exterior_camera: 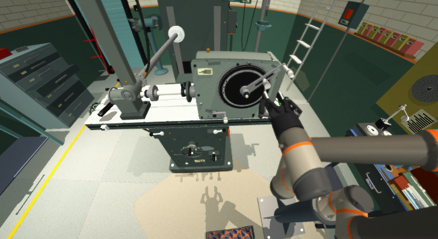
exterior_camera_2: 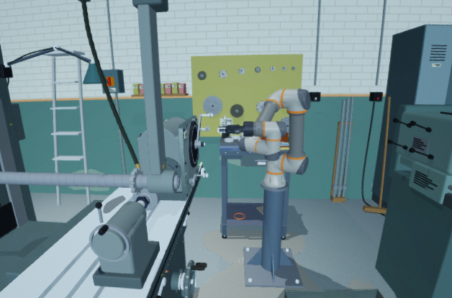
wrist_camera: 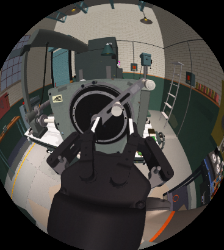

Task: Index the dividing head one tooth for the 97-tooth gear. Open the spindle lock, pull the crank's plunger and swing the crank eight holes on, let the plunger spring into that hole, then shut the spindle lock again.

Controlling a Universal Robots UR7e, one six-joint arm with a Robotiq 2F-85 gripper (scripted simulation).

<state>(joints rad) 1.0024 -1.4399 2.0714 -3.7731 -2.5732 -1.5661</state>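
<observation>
The dividing head (exterior_camera: 233, 84) stands on the mill table, its black index plate (exterior_camera: 242, 87) facing me. The crank arm (exterior_camera: 265, 79) slants from the plate's hub up to the right, with the white plunger knob (wrist_camera: 116, 111) partway along it and a handle (exterior_camera: 288, 72) at the far end. My gripper (exterior_camera: 264, 103) sits just off the plate's lower right rim, close to the head. It is open and holds nothing. The spindle lock lever cannot be made out for certain.
The table's front edge (exterior_camera: 184, 124) runs below the head, with the tailstock (exterior_camera: 128, 98) at its left end. A ladder (exterior_camera: 303, 44) stands behind to the right, and a cart (exterior_camera_2: 239, 180) with a yellow tool board (exterior_camera_2: 247, 93) stands behind my arm.
</observation>
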